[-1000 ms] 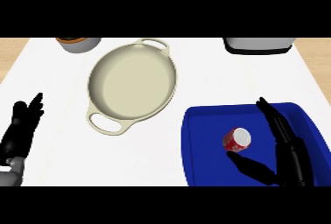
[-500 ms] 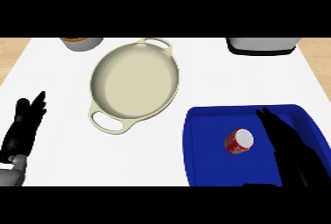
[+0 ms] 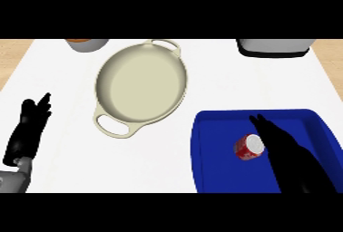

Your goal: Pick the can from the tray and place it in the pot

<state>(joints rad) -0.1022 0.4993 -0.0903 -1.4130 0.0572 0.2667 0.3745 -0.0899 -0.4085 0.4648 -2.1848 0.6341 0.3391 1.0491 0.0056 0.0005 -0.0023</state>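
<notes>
Now the right robot hand is reaching over the blue tray.
Its fingers are lying straight, grasping nothing, just beside the red can standing in the tray; the left robot hand is resting unclenched on the table, well apart from the cream pot.

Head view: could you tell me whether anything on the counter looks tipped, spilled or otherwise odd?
No: the can stands upright in the blue tray. The cream pot looks level and nothing appears spilled.
</notes>
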